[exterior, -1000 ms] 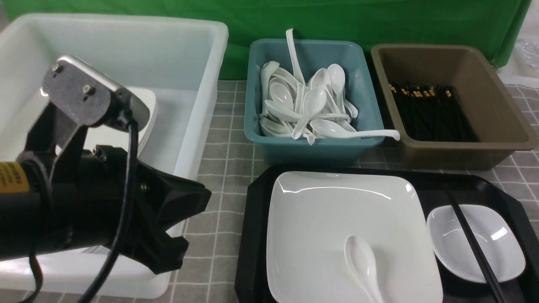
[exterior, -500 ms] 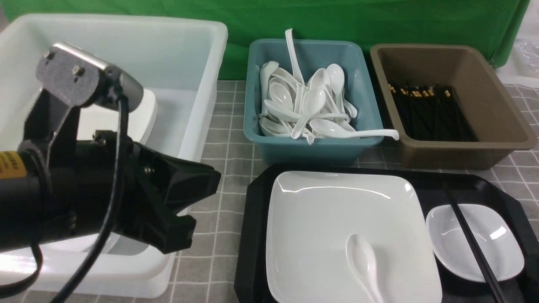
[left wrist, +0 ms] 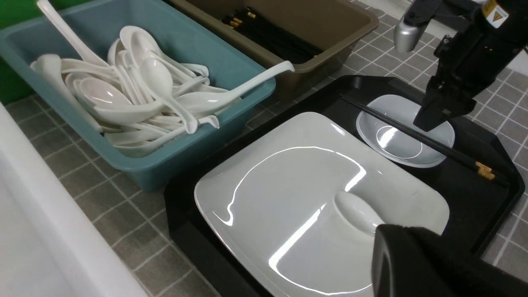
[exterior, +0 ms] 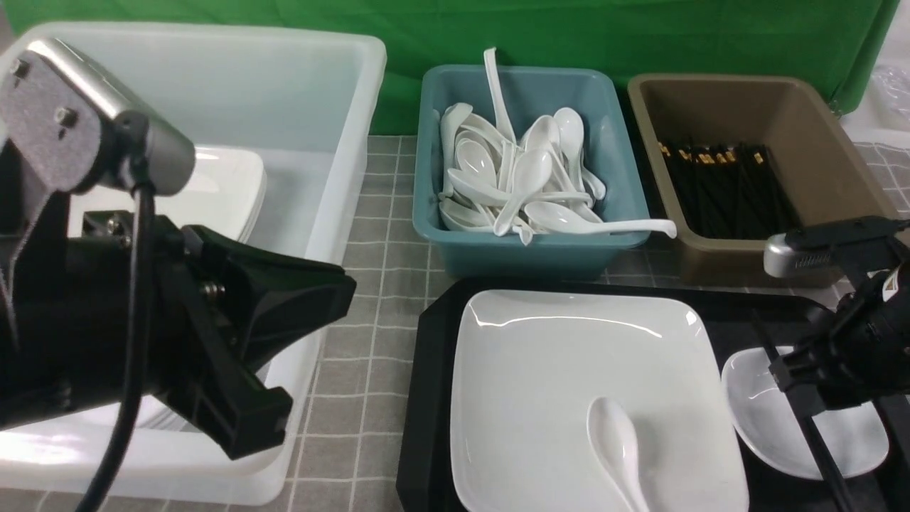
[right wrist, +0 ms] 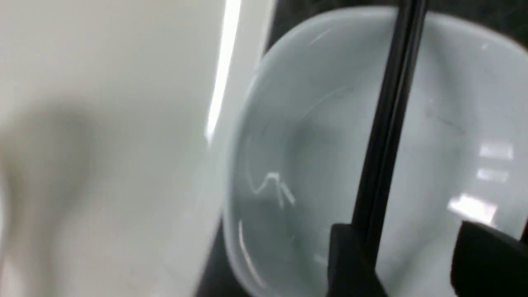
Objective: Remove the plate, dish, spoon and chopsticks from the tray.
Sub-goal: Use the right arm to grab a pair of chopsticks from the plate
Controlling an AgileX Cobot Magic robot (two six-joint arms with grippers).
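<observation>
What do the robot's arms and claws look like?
Both arms are black. The left claw is chunky black plastic with wedge-shaped fingers. Above it sit a grey metal plate with two screws and a silver camera trailing a black cable. The right claw is black too, with a small silver camera and a yellow sticker.

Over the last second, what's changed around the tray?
The right tool came in from the right and now hangs open just over the dish and chopsticks, gripping nothing. The left arm rose a little. The plate, spoon, dish and chopsticks lie where they were on the tray.
</observation>
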